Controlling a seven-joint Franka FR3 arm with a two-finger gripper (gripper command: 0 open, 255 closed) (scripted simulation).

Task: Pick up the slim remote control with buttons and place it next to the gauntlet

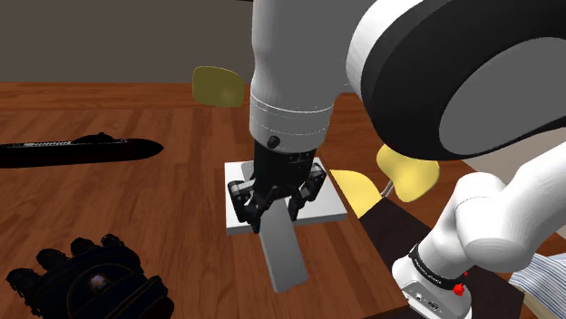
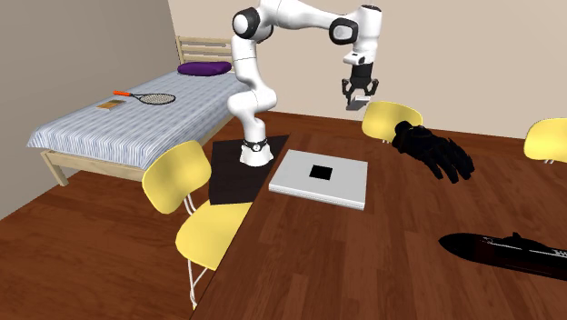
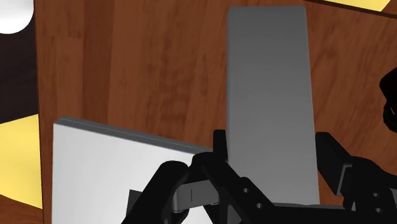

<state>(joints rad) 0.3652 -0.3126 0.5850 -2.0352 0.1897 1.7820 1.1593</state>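
Two black fingers [image 3: 329, 162] of the gripper [image 1: 277, 216] clasp the slim grey remote [image 1: 286, 249] above the table [image 2: 363, 255], so it should swing level toward the black gauntlet [image 2: 436, 153] and be lowered onto bare wood just beside it before release.

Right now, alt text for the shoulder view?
The black claw clasps a plain grey slim remote above a wooden table that bears a flat pale slab. A black gauntlet lies at the shoulder view's lower left, a long black object farther back.
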